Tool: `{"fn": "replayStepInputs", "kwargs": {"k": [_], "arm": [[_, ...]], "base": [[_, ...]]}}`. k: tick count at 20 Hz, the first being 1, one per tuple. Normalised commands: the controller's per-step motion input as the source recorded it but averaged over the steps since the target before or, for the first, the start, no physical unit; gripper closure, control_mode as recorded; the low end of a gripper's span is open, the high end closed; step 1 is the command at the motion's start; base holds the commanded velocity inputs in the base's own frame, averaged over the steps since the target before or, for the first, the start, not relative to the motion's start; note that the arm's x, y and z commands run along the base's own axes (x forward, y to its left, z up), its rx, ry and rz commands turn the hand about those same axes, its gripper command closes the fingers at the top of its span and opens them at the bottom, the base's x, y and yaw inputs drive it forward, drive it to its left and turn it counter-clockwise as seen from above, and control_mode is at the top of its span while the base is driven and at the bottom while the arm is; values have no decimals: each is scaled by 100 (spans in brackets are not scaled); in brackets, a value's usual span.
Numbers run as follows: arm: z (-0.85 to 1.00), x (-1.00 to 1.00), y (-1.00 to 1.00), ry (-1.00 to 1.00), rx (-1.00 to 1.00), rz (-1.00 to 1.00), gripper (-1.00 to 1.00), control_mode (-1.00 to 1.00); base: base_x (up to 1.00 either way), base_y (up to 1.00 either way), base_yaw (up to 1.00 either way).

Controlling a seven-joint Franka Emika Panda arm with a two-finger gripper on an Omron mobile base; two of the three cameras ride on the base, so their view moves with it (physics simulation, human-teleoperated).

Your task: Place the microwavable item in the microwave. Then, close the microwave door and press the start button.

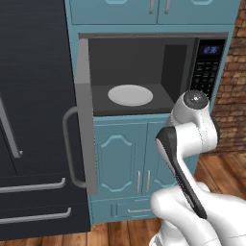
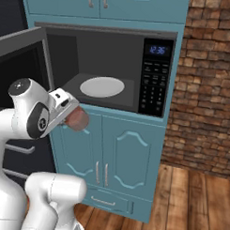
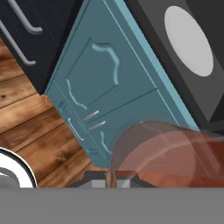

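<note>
Nearest, just in front of the blue lower cabinets [image 2: 120, 154] and below the oven's sill, the gripper [image 2: 72, 116] is clamped on the see-through reddish-brown bowl [image 2: 79, 119], which looks small, light and rounded, so I judge it could slip unless pinched by its thin wall at one edge, as it seems to be now. Beyond it the microwave [image 1: 144, 72] stands open, its door [image 1: 84, 115] swung out to the left, the white turntable [image 1: 130, 95] bare, the keypad [image 2: 153, 83] on the right. Wood floor [image 2: 189, 204] lies below, with a brick wall [image 2: 207, 82] to the far right.
</note>
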Motion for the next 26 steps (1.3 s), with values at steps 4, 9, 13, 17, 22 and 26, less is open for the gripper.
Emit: {"fn": "replayStepInputs", "kwargs": {"k": [4,9,13,17,22,26], "arm": [[42,92,0,-5,-2,8,100,-100],[21,100,2,4,0,5,100,-100],[0,100,3,12,0,5,100,-100],[0,100,12,15,0,3,100,-100],[0,93,6,4,-1,4,100,-100],[-19,74,1,0,-6,5,100,-100]], "base": [[0,0,0],[0,0,0],[0,0,0],[0,0,0],[0,0,0],[0,0,0]]}}
